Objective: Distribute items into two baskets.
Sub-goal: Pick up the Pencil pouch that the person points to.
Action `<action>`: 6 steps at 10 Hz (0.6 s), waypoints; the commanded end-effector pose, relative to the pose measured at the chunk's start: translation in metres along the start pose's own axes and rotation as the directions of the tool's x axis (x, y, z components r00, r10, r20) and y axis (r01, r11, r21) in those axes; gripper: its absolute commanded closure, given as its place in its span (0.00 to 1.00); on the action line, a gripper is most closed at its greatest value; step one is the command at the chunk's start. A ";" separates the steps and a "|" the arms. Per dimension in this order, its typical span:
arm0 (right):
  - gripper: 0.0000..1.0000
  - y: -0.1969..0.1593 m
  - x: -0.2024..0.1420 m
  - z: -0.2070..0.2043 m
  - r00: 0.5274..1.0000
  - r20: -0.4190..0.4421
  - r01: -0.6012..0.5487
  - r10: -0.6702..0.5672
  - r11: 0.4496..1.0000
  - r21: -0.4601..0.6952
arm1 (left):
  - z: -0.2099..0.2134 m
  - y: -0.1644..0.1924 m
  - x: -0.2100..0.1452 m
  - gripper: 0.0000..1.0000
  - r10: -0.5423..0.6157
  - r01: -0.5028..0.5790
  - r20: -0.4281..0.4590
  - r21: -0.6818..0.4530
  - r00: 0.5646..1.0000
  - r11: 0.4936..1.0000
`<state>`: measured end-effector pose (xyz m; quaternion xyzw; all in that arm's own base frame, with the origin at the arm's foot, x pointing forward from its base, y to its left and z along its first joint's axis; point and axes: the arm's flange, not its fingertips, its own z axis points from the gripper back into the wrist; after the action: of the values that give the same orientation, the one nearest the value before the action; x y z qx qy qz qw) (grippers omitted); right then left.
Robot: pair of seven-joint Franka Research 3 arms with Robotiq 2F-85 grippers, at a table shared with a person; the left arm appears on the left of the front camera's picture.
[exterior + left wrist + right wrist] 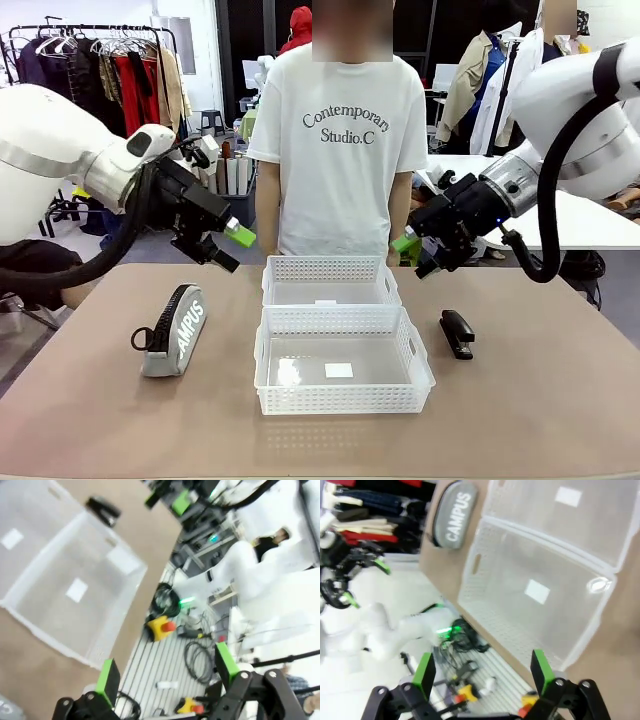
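left end effector [232, 250] and right end effector [415, 256] hang wide open, empty. pouch [172, 333] looks soft, light: pinch its top ridge. stapler [457, 333] seems stiff, slick: grip its sides.

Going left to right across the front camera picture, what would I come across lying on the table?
grey CAMPUS pouch → near white basket with the far white basket directly behind it, sharing the middle → black stapler

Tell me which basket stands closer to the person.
The far basket, behind the near basket; it sits right before the person, away from the robot's side.
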<state>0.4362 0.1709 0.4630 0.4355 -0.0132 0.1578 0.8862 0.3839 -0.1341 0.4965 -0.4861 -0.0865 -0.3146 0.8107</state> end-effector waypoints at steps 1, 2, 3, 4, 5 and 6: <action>0.00 0.001 0.012 0.006 0.996 0.051 0.072 -0.079 0.989 0.130 | 0.001 0.013 0.006 0.00 0.071 -0.063 0.104 -0.077 0.992 0.995; 0.00 0.003 0.012 0.010 0.992 0.096 0.066 -0.084 0.980 0.186 | 0.002 0.017 0.006 0.00 0.120 -0.102 0.148 -0.122 0.982 0.987; 0.00 0.004 0.013 0.012 0.986 0.138 0.058 -0.090 0.974 0.219 | 0.002 0.020 0.006 0.00 0.154 -0.131 0.171 -0.141 0.973 0.981; 0.00 0.006 0.013 0.012 0.983 0.167 0.042 -0.081 0.975 0.220 | 0.000 0.022 0.005 0.00 0.150 -0.123 0.182 -0.155 0.972 0.980; 0.00 0.007 0.012 0.008 0.982 0.185 0.004 -0.034 0.987 0.163 | -0.003 0.020 0.004 0.00 0.075 -0.046 0.180 -0.161 0.981 0.986; 0.00 0.002 0.012 0.015 0.988 0.114 0.084 -0.109 0.975 0.205 | 0.007 0.025 0.006 0.00 0.155 -0.134 0.158 -0.134 0.975 0.982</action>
<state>0.4494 0.1666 0.4777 0.5293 -0.0445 0.0898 0.8425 0.4041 -0.1264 0.4832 -0.5672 -0.1047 -0.2217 0.7863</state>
